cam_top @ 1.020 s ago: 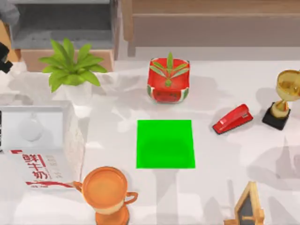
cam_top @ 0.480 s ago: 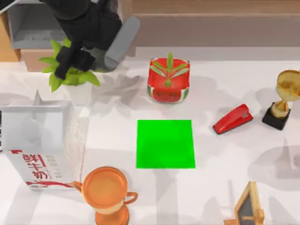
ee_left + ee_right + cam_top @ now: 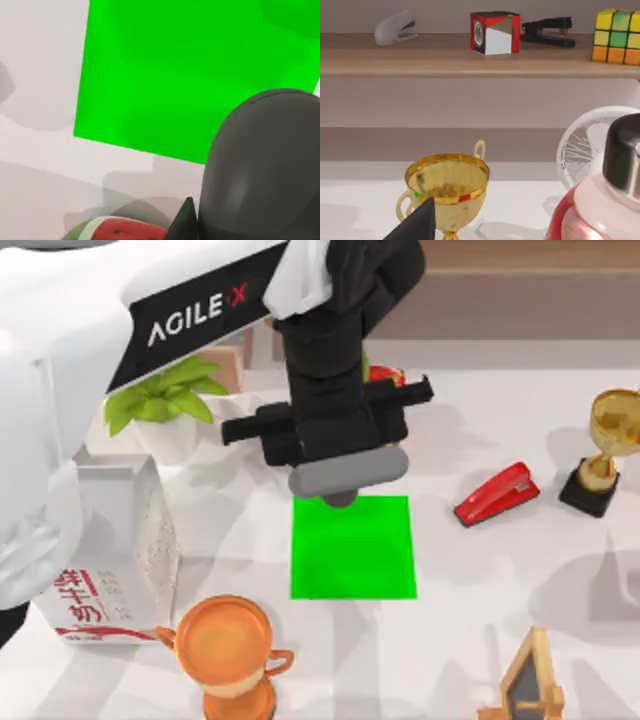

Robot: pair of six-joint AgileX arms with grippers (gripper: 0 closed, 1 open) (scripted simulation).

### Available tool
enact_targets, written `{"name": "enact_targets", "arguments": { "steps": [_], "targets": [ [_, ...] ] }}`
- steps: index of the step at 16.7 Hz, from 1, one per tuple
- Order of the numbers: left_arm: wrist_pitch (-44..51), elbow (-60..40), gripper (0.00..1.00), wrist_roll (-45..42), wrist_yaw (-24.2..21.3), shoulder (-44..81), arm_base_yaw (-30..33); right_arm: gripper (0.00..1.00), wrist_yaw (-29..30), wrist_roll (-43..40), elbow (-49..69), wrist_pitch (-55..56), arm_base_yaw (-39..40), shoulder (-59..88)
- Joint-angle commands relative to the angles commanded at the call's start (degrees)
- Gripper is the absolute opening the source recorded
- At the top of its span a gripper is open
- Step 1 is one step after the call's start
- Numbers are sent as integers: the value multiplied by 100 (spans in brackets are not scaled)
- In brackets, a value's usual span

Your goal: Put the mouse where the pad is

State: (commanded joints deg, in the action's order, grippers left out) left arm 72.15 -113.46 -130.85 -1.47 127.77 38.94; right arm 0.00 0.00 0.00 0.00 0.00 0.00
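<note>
Left fingers clamped on grey mouse above green pad; watermelon pot near

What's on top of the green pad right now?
Nothing rests on the pad; its surface looks bare. The left tool hangs over its far edge with the grey mouse. The strip beneath the mouse is covered from view.
</note>
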Motion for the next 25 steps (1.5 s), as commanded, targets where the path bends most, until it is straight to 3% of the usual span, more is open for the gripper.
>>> {"name": "enact_targets", "arguments": {
  "steps": [5, 25],
  "targets": [
    [151, -120, 0, -865, -7, 379, 329, 100, 0, 0, 0, 0, 0, 0],
    [-509, 367, 0, -873, -20, 416, 329, 100, 0, 0, 0, 0, 0, 0]
  ]
}}
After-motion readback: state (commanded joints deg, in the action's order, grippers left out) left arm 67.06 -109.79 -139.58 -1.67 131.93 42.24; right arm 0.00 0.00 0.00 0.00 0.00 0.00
